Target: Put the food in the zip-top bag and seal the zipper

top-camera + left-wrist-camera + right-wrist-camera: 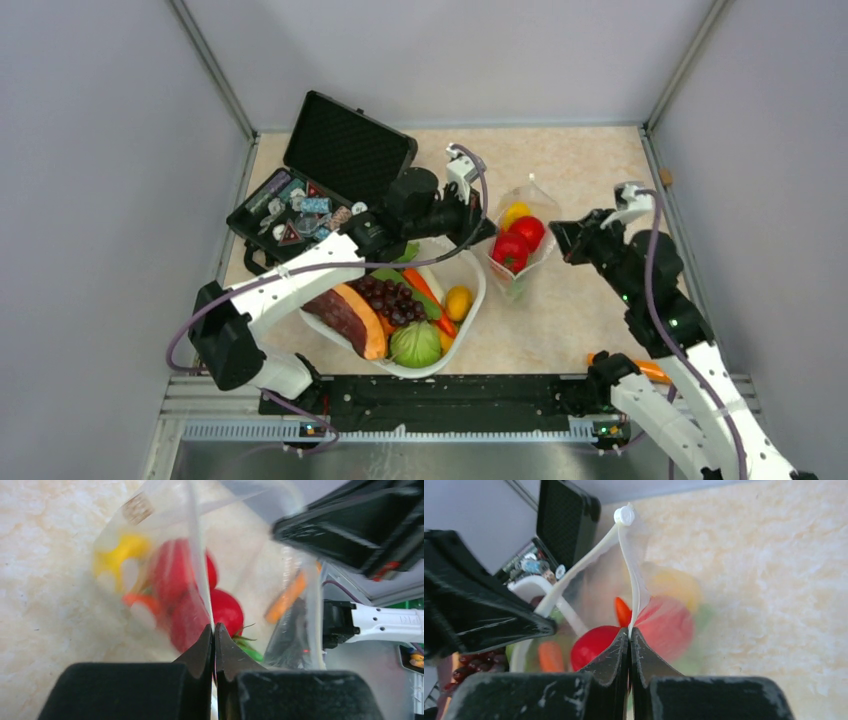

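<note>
Both of your arms are on the zip-top bag (522, 262). It stands upright about mid-desk, just beside the white basket (473, 303) on the side toward the desk's right edge.

Your left fingers (214, 630) are fully closed, tips together, with the bag's clear film pinched between them on the basket side. Your right fingers (630, 631) are also fully closed, and the white zipper (636, 575) runs straight down into the tips, so they have the bag by its mouth edge on the opposite side.

The mouth is not sealed. In the right wrist view the two zipper strips meet at a round end (625, 515) and spread apart toward you in a V.

The food is inside the bag. Red tomatoes (518, 245) sit low, with the yellow lemon (514, 212) behind them toward the far edge. The left wrist view shows a green bit (250, 653) at the bottom, blurred through the film.

The basket sits near the near edge, left of centre. It holds a papaya slice (350, 315), dark grapes (392, 296), a green cabbage-like piece (415, 345) and a yellow-orange fruit (458, 302).

An open black case (345, 150) stands at the far left corner. An orange item (652, 371) lies at the near right edge, partly hidden by your right arm.
</note>
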